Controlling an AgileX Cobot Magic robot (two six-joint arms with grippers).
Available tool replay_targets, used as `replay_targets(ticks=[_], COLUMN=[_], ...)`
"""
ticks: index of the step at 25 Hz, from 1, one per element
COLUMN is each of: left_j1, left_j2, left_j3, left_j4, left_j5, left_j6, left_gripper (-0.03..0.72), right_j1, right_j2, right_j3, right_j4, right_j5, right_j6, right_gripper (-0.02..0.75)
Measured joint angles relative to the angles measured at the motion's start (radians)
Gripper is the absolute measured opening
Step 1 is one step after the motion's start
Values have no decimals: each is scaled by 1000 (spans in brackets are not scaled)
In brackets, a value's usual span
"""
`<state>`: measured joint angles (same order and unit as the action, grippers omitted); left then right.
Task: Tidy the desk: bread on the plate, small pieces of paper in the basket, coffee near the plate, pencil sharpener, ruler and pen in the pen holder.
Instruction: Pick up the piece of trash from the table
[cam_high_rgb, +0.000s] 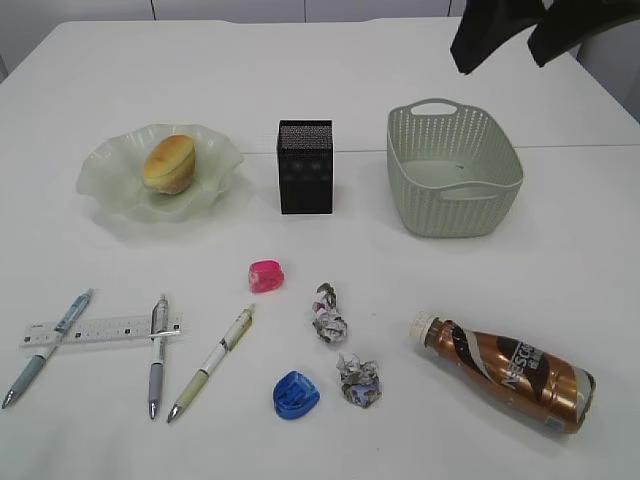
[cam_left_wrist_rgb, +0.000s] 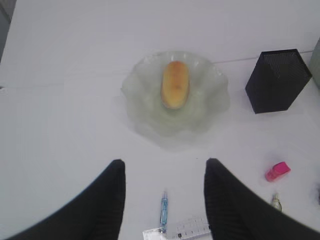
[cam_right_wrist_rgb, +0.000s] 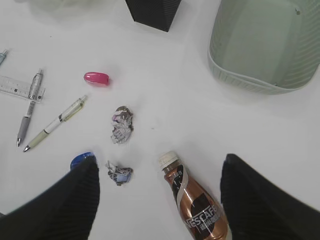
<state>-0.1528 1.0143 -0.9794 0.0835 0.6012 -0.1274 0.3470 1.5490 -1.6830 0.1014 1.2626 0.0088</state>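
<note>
bread (cam_high_rgb: 169, 163) on plate (cam_high_rgb: 110, 185)

Three pens (cam_high_rgb: 157, 354), two sharpeners (cam_high_rgb: 266, 275), two paper wads (cam_high_rgb: 328, 312) — one ruler (cam_high_rgb: 100, 329), bread (cam_high_rgb: 169, 163), coffee (cam_high_rgb: 505, 369).

A: What do you see along the top edge of the exterior frame?
B: A pale wall (cam_high_rgb: 230, 8) of flat panels, with thin dark vertical seams between them.
A: And at the upper right edge?
B: A grey strip (cam_high_rgb: 628, 75). What it is, I cannot tell.
</note>
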Motion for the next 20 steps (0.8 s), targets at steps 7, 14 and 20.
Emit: replay_targets(ticks=[7,14,20], left_j1=[0,0,0], left_j2=[-155,-158,-158], left_j3=[318,331,331], left_j4=[12,12,8], left_j5=[-194,-152,-109], left_j6=[0,0,0], left_gripper=[363,363,361], right_j1=[4,94,128], right_j2=[62,218,367], right_j3=[0,1,1], right_j4=[-7,-9,31], right_j5=[-2,-7,-15], right_j6=[0,48,128], right_gripper=[580,580,580])
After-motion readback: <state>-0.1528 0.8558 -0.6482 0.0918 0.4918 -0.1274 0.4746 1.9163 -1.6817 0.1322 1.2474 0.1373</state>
